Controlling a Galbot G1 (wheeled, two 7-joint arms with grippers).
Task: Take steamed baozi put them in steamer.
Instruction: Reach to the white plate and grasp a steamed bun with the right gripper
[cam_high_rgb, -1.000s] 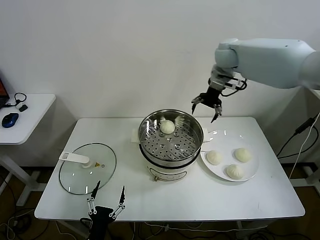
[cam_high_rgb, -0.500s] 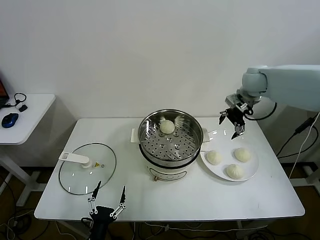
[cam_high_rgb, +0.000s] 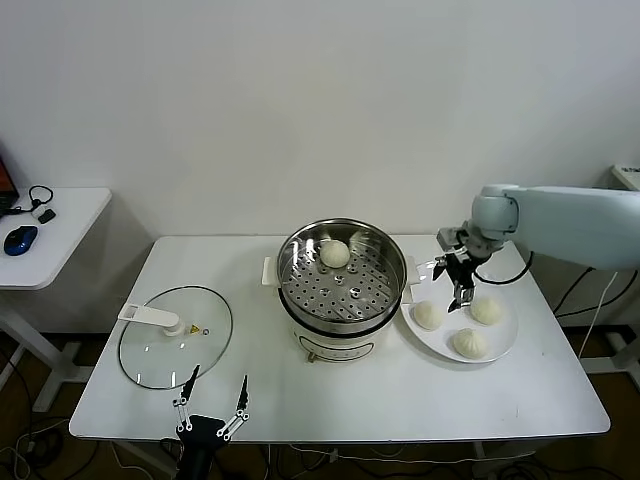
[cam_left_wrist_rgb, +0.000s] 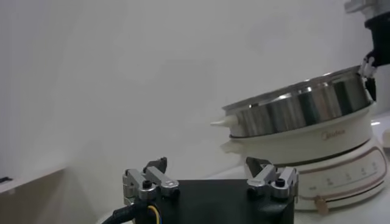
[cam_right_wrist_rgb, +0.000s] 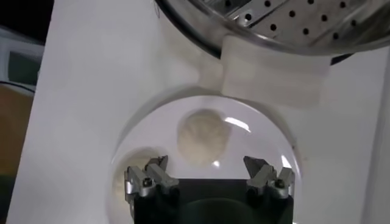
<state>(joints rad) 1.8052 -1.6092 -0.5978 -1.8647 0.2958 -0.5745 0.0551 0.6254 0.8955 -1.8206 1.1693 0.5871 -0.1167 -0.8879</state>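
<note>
The steamer (cam_high_rgb: 342, 285) stands mid-table with one baozi (cam_high_rgb: 334, 254) on its perforated tray at the back. Three baozi lie on the white plate (cam_high_rgb: 500, 345) to its right: one (cam_high_rgb: 428, 315) nearest the steamer, one (cam_high_rgb: 486, 310) at the far right, one (cam_high_rgb: 469, 343) at the front. My right gripper (cam_high_rgb: 456, 281) is open and empty, hovering low over the plate just above the nearest baozi, which shows between its fingers in the right wrist view (cam_right_wrist_rgb: 203, 137). My left gripper (cam_high_rgb: 213, 400) is open and empty, parked at the table's front edge.
A round glass lid (cam_high_rgb: 175, 337) with a white handle lies on the table's left part. A side table (cam_high_rgb: 50, 225) with a blue mouse (cam_high_rgb: 20, 239) stands further left. The steamer's white side handle (cam_right_wrist_rgb: 272, 73) is close to the plate.
My right gripper has swung from above the steamer's back rim to the right and down, and now hangs low over the plate's baozi. The left arm has not moved.
</note>
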